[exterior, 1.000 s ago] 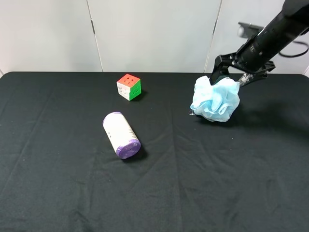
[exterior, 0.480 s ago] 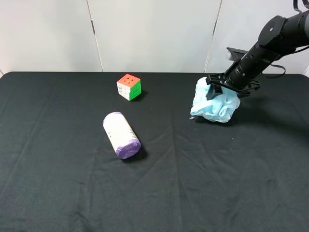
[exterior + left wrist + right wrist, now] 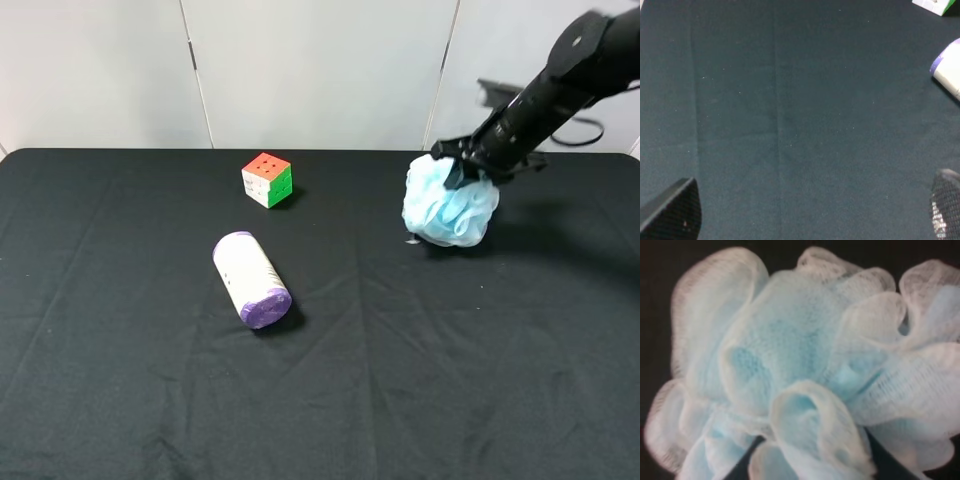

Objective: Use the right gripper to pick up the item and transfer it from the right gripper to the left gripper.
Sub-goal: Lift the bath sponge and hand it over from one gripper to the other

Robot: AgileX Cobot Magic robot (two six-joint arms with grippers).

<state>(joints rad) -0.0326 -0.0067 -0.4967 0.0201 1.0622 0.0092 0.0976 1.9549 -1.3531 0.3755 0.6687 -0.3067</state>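
Observation:
The light blue ruffled bath pouf (image 3: 450,207) is at the back right of the black table. My right gripper (image 3: 472,170) comes down on its top from the right, with its jaws pressed into the mesh. In the right wrist view the pouf (image 3: 805,370) fills the frame, and dark fingers (image 3: 742,467) show on both sides of its lower ruffles. My left gripper (image 3: 807,215) is open and empty above bare cloth, with its fingertips (image 3: 672,210) wide apart. It is out of the exterior high view.
A multicoloured puzzle cube (image 3: 267,179) stands at the back centre. A white cylinder with a purple cap (image 3: 251,279) lies on its side left of centre. The cylinder's end (image 3: 947,70) shows in the left wrist view. A white wall lies behind the table.
My right gripper dropped onto the pouf and closed into it. The pouf is now bunched rounder and sits slightly higher and to the right. Cube and cylinder have not moved.

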